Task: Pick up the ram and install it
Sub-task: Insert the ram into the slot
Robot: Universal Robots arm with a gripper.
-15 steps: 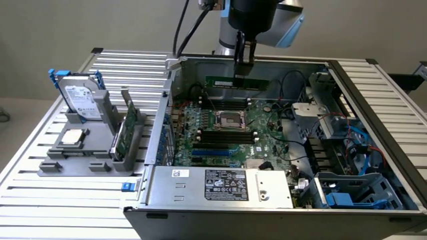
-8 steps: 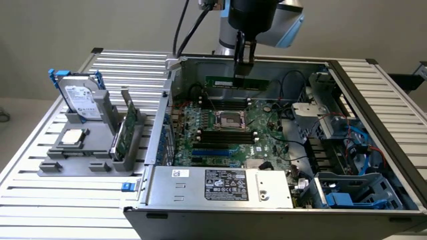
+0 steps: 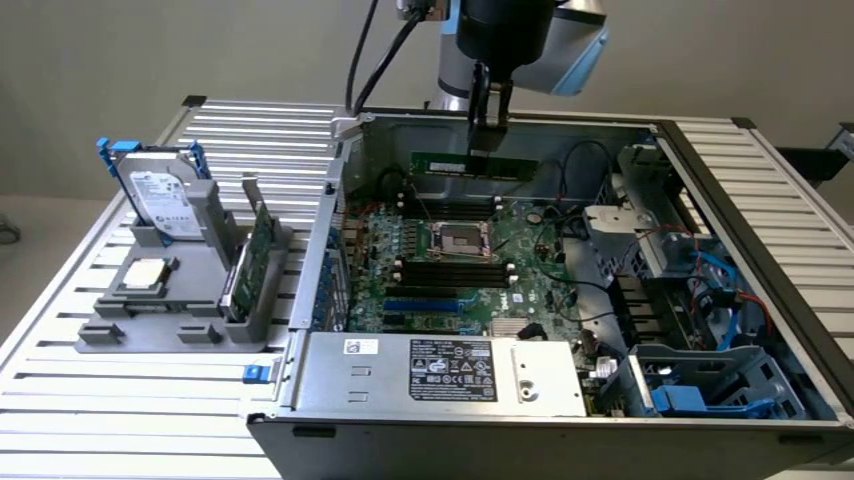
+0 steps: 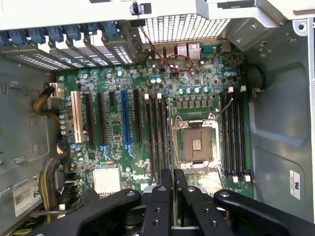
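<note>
Black tool (image 4: 173, 173), seen close from the wrist, is clamped on the upper edge of the ram (image 3: 447, 164), a long, thin green circuit-board stick with a row of dark chips, which it pinches near the middle. In the exterior view the ram hangs level and edge-down inside the open grey metal computer case (image 3: 400, 140). It is above the green motherboard (image 3: 534, 285) and apart from it.

Below the ram on the board lie the square silver processor socket (image 3: 461, 240) and, on either side of that socket, rows of long black memory slots (image 3: 454, 272). In the wrist view the tool is near the bank of slots beside the socket, with a blue expansion slot (image 4: 125, 115) and a white one (image 4: 76, 118) farther across the board.

A silver power supply box (image 3: 441, 372) with a white-and-black label lies at the case's near edge. Blue cables (image 3: 727, 290) run through the bay on the exterior view's right.

Outside the case, toward the exterior view's left, a grey plastic holder (image 3: 160, 335) stands on the slatted aluminium tabletop (image 3: 80, 400). It carries a silver-labelled hard drive with blue rails (image 3: 167, 200) standing upright, a green expansion card (image 3: 254, 255) on edge, and a small square silver processor chip (image 3: 144, 275) lying flat.
</note>
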